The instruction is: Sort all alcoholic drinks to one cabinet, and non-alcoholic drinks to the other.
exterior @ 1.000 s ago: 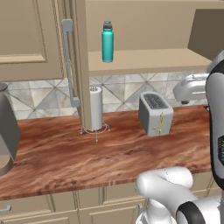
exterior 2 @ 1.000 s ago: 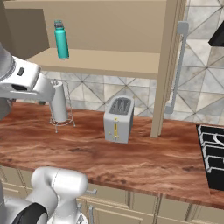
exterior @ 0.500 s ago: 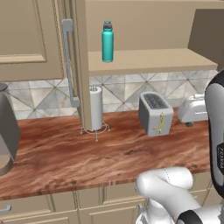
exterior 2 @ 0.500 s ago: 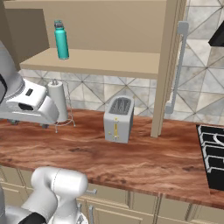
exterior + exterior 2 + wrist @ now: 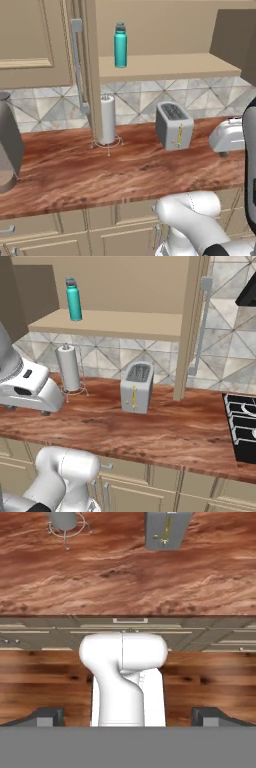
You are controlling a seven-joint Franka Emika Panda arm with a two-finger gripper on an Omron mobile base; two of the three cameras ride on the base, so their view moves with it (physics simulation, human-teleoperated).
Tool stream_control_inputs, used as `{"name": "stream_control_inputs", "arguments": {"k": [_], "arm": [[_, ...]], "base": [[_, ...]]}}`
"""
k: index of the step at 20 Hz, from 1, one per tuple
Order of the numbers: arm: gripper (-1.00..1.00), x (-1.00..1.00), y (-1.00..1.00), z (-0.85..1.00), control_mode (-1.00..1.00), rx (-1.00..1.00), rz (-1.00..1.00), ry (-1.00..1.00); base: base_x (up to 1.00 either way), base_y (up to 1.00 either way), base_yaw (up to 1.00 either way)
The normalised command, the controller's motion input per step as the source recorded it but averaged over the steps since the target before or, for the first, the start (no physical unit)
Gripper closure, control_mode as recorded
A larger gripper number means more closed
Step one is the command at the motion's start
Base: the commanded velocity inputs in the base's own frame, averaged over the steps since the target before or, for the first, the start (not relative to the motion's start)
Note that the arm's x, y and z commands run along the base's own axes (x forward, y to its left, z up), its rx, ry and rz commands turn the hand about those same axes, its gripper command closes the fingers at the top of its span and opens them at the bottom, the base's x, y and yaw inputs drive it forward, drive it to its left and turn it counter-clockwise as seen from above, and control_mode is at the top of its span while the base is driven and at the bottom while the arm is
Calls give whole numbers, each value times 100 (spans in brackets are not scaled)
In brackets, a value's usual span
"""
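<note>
1. Teal bottle [image 5: 120, 45] is standing upright on the open cabinet's shelf [image 5: 165, 66], well apart from the gripper [image 5: 128, 716].
2. Gripper fingers [image 5: 47, 716] are spreading wide apart, gripping nothing, and looking down over the counter edge.
3. Toaster [image 5: 165, 529] is showing at 1 o'clock in the hand view, paper towel holder [image 5: 67, 521] at 11 o'clock.

One teal bottle [image 5: 120, 45], one toaster [image 5: 173, 125], one paper-towel roll [image 5: 107, 120], one open cabinet [image 5: 165, 65].
</note>
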Motion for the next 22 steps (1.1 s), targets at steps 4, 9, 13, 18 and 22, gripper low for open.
{"name": "stream_control_inputs", "arguments": {"k": [4,9,13,18,22], "arm": [[-100,0,0,0,100,0,0,0],[-100,0,0,0,100,0,0,0],[-100,0,0,0,100,0,0,0],[-100,0,0,0,100,0,0,0],[-100,0,0,0,100,0,0,0]], "base": [[-100,-29,-8],[-48,-56,-11],[0,-92,-12],[0,-100,-12],[0,-100,-10]]}}
